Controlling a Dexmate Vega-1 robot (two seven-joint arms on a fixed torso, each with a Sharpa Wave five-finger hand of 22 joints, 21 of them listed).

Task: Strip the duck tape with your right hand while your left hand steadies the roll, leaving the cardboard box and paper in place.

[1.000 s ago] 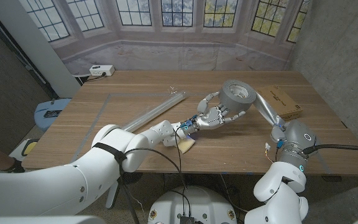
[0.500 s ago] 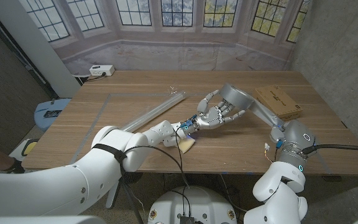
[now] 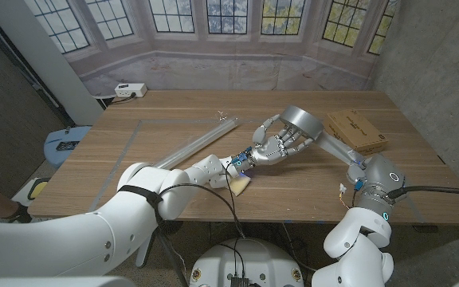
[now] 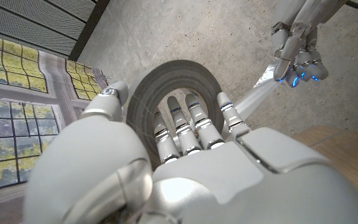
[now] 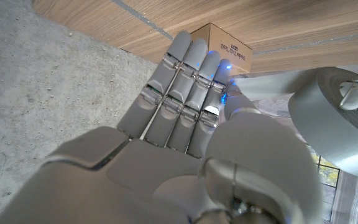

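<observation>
My left hand (image 3: pixel 273 147) holds the grey duct tape roll (image 3: pixel 300 120) up over the middle of the table, fingers (image 4: pixel 188 121) through the core of the roll (image 4: pixel 173 87) and thumb on its outer side. A grey strip of tape (image 3: pixel 333 146) runs from the roll to my right hand (image 3: pixel 359 166), which pinches the strip's end (image 4: pixel 261 92) with its fingers (image 4: pixel 296 53) held together. In the right wrist view my right hand (image 5: pixel 188 93) points toward the cardboard box (image 5: pixel 219 46), with the roll (image 5: pixel 340 124) beside it. The box (image 3: pixel 357 130) lies at the table's right.
A long metal tube (image 3: pixel 202 143) lies slantwise left of centre. A small pale yellow piece (image 3: pixel 239 184) sits under my left forearm near the front edge. A white power strip (image 3: pixel 130 90) rests at the far left corner.
The roll has tipped over and shifted slightly left in my left hand, uncovering more of the box. The strip between the roll and my right hand stays taut.
</observation>
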